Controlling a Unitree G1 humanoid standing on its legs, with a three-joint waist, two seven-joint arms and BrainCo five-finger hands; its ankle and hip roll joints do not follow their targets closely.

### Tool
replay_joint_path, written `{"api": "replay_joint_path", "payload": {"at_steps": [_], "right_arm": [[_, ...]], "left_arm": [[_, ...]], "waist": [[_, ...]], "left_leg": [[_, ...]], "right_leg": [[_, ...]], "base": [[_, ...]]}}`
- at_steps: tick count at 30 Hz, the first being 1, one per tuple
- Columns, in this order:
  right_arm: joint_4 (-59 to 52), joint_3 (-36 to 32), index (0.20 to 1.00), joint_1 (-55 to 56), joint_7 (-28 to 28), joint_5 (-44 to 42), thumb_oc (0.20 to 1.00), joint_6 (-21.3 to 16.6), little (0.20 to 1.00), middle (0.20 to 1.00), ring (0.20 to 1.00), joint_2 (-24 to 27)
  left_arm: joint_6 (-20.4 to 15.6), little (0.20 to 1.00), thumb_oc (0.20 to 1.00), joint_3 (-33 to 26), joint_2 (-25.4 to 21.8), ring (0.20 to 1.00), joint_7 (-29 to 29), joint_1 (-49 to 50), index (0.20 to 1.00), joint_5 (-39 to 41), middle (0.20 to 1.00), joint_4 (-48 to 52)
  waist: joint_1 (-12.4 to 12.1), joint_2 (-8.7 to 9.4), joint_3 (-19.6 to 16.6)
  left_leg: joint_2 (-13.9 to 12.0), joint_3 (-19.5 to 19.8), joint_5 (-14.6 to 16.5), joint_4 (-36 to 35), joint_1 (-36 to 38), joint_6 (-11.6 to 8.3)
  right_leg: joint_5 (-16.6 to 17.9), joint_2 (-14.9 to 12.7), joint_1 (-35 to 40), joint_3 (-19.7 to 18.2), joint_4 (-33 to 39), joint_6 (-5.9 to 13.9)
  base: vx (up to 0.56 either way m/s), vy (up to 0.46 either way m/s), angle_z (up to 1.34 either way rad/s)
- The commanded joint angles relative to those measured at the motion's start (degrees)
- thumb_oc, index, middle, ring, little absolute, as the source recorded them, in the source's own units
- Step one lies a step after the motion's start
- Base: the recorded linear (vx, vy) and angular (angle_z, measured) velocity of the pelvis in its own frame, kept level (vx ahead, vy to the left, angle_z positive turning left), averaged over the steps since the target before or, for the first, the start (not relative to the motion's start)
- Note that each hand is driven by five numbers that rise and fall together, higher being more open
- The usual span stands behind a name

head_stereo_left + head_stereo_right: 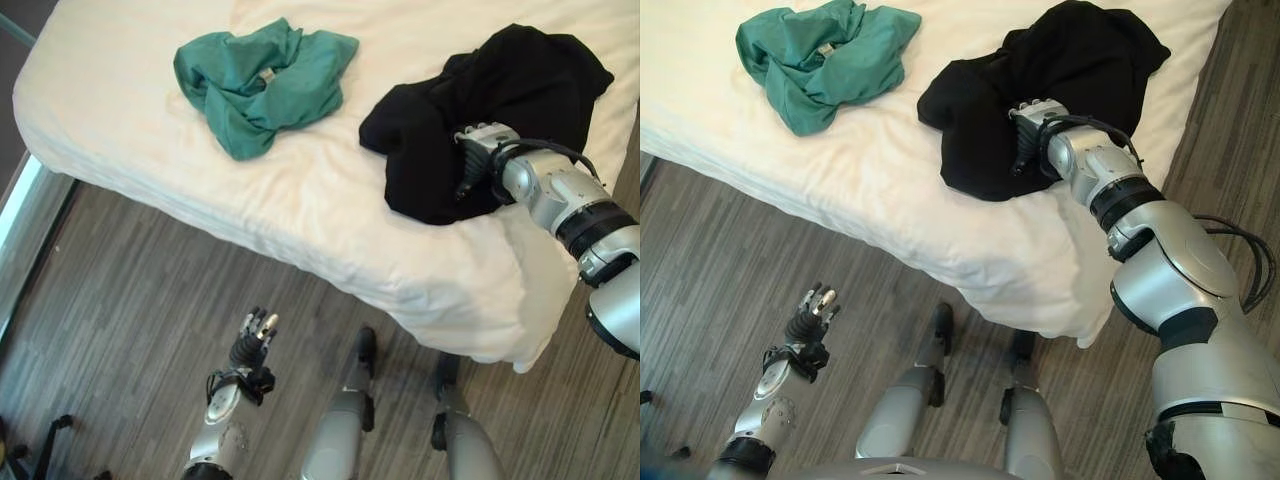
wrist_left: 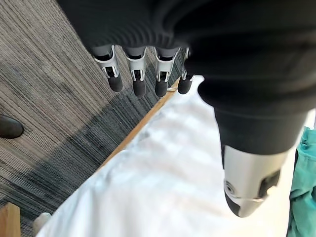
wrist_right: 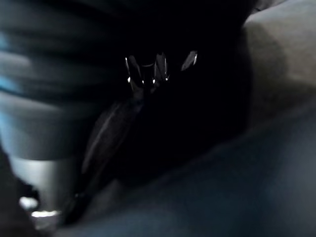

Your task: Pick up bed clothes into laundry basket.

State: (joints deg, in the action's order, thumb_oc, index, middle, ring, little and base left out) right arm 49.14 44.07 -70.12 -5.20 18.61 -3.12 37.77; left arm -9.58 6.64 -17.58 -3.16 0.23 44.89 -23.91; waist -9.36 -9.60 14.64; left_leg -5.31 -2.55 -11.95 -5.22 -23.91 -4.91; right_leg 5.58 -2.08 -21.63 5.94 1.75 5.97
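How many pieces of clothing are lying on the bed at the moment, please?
2: a green garment crumpled near the bed's far left, and a black garment on the right, where the right hand presses in. More may lie outside the views.

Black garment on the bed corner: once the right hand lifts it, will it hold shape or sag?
Probably sag: the black garment lies crumpled in soft folds under the right hand. Loose edges may trail over the white bedding. It looks light, like the green garment.

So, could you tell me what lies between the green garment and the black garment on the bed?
Only bare white bedding separates the green garment from the black garment; both eye views show this.
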Motion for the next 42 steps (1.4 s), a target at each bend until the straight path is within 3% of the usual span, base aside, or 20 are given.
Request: {"api": "replay_joint_path", "payload": {"at_steps": [1, 2, 3, 6, 9, 10, 16, 20, 24, 32, 37, 38, 40, 42], "right_arm": [[-11.8, -3.58, 0.2, 9.43, 3.27, -13.69, 0.2, -2.05, 0.2, 0.2, 0.2, 0.22], [-11.92, -3.68, 0.2, 9.53, 3.25, -13.66, 0.2, -1.98, 0.2, 0.2, 0.2, 0.29], [-23.91, -14.67, 0.2, 22.84, 5.56, -19.18, 0.2, -4.12, 0.2, 0.2, 0.2, 1.17], [-31.0, -25.68, 0.2, 35.85, 6.02, -21.22, 0.2, -6.93, 0.2, 0.2, 0.2, 2.46], [-33.59, -31.32, 0.2, 41.18, 6.33, -20.83, 0.2, -7.72, 0.2, 0.2, 0.2, 6.4], [-34.22, -39.72, 0.2, 45.83, 8.43, -25.03, 0.2, -9.0, 0.2, 0.2, 0.2, 9.08], [-32.91, -56.69, 0.2, 51.28, 14.18, -36.87, 0.2, -10.07, 0.2, 0.2, 0.2, 9.96], [-32.88, -60.79, 0.2, 52.14, 15.47, -44.68, 0.2, -11.11, 0.2, 0.2, 0.2, 9.13], [-35.64, -63.42, 0.2, 53.99, 12.91, -58.48, 0.2, -12.27, 0.2, 0.2, 0.2, 9.69], [-42.43, -68.15, 0.2, 60.38, 11.8, -63.33, 0.2, -13.19, 0.2, 0.2, 0.2, 8.55], [-52.74, -74.2, 0.2, 68.94, 13.99, -60.22, 0.2, -15.57, 0.2, 0.2, 0.2, -2.47], [-53.03, -74.24, 0.2, 69.04, 14.14, -60.04, 0.2, -15.46, 0.2, 0.2, 0.2, -2.72], [-54.93, -72.76, 0.2, 72.74, 15.03, -59.08, 0.2, -16.55, 0.2, 0.2, 0.2, -12.5], [-54.87, -72.66, 0.2, 73.93, 15.25, -59.83, 0.2, -16.85, 0.2, 0.2, 0.2, -14.57]], "left_arm": [[-3.99, 1.0, 1.0, -0.46, 0.23, 1.0, -1.02, -2.42, 1.0, 1.59, 1.0, 2.51], [-3.99, 1.0, 1.0, -0.41, 0.2, 1.0, -1.03, -2.43, 1.0, 1.6, 1.0, 2.51], [-4.46, 1.0, 1.0, -2.4, 1.53, 1.0, -1.36, -1.6, 1.0, 1.3, 1.0, 2.72], [-5.16, 1.0, 1.0, -5.02, 2.72, 1.0, -1.46, 0.34, 1.0, 1.96, 1.0, 1.42], [-4.89, 1.0, 1.0, -6.03, 2.46, 1.0, -0.4, 2.22, 1.0, 1.24, 1.0, 1.96], [-4.9, 1.0, 1.0, -6.73, 1.94, 1.0, 0.5, 3.37, 1.0, -0.14, 1.0, 2.6], [-3.79, 1.0, 1.0, -8.57, 3.08, 1.0, -0.8, 4.36, 1.0, -0.36, 1.0, 0.76], [-3.09, 1.0, 1.0, -8.8, 3.24, 1.0, -1.76, 4.33, 1.0, -0.7, 1.0, 0.01], [-1.93, 1.0, 1.0, -9.48, 3.55, 1.0, -2.78, 5.22, 1.0, -0.75, 1.0, 0.9], [-1.47, 1.0, 1.0, -10.82, 4.21, 1.0, -3.7, 4.29, 1.0, -0.4, 1.0, -0.52], [-2.29, 1.0, 1.0, -13.06, 4.25, 1.0, -5.33, 2.2, 1.0, -0.79, 1.0, 0.7], [-2.28, 1.0, 1.0, -13.05, 4.14, 1.0, -5.35, 2.18, 1.0, -0.79, 1.0, 0.7], [-2.97, 1.0, 1.0, -15.44, 4.07, 1.0, -6.74, 0.61, 1.0, -1.13, 1.0, 1.22], [-3.07, 1.0, 1.0, -15.99, 4.26, 1.0, -6.56, 0.91, 1.0, -1.09, 1.0, 1.51]], "waist": [[2.0, 3.17, 4.67], [1.93, 3.19, 4.58], [4.37, 3.28, 4.56], [6.26, 3.77, 3.33], [6.93, 4.18, 2.26], [8.01, 4.51, 0.95], [9.87, 6.22, -3.63], [10.24, 7.61, -5.51], [11.04, 10.17, -8.43], [12.01, 12.28, -9.93], [13.62, 12.36, -8.59], [13.64, 12.44, -8.56], [14.12, 12.2, -4.5], [13.9, 12.42, -3.01]], "left_leg": [[3.75, -2.07, 2.78, 0.22, 3.78, -1.01], [3.74, -2.08, 2.64, 0.22, 3.63, -1.01], [3.92, -2.8, 3.85, 0.22, 6.05, -0.47], [3.86, -3.83, 5.36, 0.22, 9.58, 0.26], [3.65, -4.83, 5.95, 0.22, 11.79, 0.39], [3.78, -5.61, 6.67, 0.22, 14.21, 0.35], [3.87, -6.84, 8.83, 0.22, 20.99, 1.0], [3.67, -6.82, 9.17, 0.22, 23.1, 1.09], [2.52, -7.4, 9.98, 0.22, 26.09, 1.16], [1.3, -7.4, 10.62, 0.22, 29.48, 1.15], [-0.41, -6.65, 8.88, 0.22, 29.05, -0.28], [-0.44, -6.58, 8.85, 0.22, 29.04, -0.31], [-2.11, -5.85, 7.52, 1.46, 29.02, -1.46], [-2.57, -5.72, 7.63, 4.41, 28.34, -1.79]], "right_leg": [[1.25, -3.78, 3.83, -1.17, 3.25, 1.98], [1.38, -3.77, 3.67, -1.19, 3.25, 1.96], [0.83, -4.07, 5.68, -1.25, 3.07, 2.11], [-0.03, -4.63, 8.62, -1.24, 3.19, 2.51], [-0.21, -5.02, 10.51, -0.78, 3.25, 2.74], [-1.22, -5.47, 12.75, 0.34, 3.18, 3.04], [-3.99, -6.28, 18.88, 1.22, 0.91, 3.01], [-4.58, -6.16, 21.0, 1.63, 0.32, 2.75], [-5.03, -5.3, 23.07, 0.96, 0.2, 2.49], [-6.55, -4.66, 25.29, -0.11, -1.52, 2.0], [-7.46, -3.56, 24.6, 1.17, -3.6, 1.1], [-7.53, -3.54, 24.56, 1.22, -3.74, 1.06], [-8.73, -2.15, 24.55, 1.9, -5.56, -0.23], [-8.88, -2.07, 25.25, 2.36, -5.79, -0.66]], "base": [[0.01, 0.07, 0.03], [0.06, 0.098, 0.13], [0.06, 0.082, 0.05], [0.07, 0.07, -0.01], [0.09, 0.017, -0.21], [0.08, 0.037, -0.03], [0.13, 0.026, -0.02], [0.07, -0.02, -0.01], [0.06, -0.051, -0.06], [0.03, -0.048, -0.08], [-0.07, -0.085, 0.06], [-0.18, -0.097, -0.05], [-0.14, -0.147, -0.01], [-0.07, -0.138, 0.13]]}}
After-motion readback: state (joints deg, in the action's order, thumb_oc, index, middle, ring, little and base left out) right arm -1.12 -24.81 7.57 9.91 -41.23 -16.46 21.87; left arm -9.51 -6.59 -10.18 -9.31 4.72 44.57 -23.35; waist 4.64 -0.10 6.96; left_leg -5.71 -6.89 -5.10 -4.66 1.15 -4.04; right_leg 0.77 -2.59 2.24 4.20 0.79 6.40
